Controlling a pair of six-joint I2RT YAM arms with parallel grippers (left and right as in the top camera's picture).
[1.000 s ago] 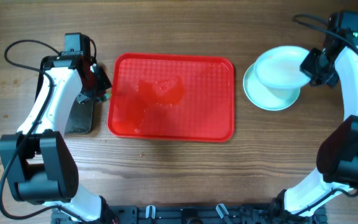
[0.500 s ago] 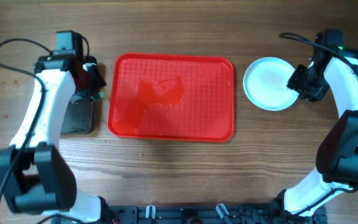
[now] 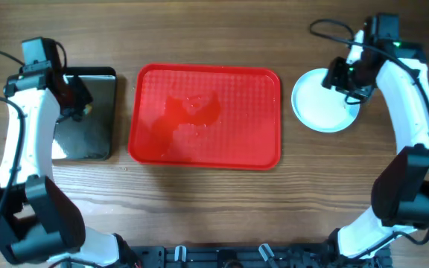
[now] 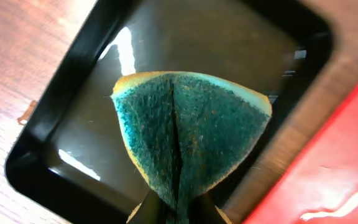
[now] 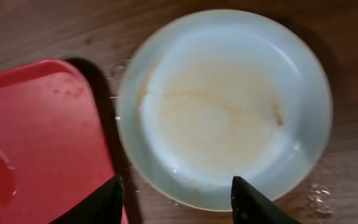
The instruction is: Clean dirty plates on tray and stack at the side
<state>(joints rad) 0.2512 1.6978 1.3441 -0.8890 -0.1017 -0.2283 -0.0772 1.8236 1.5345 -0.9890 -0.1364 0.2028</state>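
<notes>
The red tray (image 3: 207, 115) lies mid-table with wet patches and no plates on it; its corner (image 5: 36, 137) shows in the right wrist view. Pale plates (image 3: 320, 104) rest in a pile on the table right of the tray; how many I cannot tell. The top plate (image 5: 225, 106) carries faint brown streaks. My right gripper (image 3: 341, 77) (image 5: 176, 180) hovers open above the plate, holding nothing. My left gripper (image 3: 80, 104) (image 4: 176, 210) is shut on a green sponge (image 4: 191, 130) with a yellow edge, above the black tray.
A glossy black tray (image 3: 88, 115) (image 4: 73, 124) sits left of the red tray, wet inside. Water drops (image 5: 316, 196) dot the wooden table (image 3: 214, 201) by the plates. Cables run behind both arms.
The right gripper set the plate down on the pile, moved left over it, and began to open. The left arm carried the sponge left and farther back over the black tray.
</notes>
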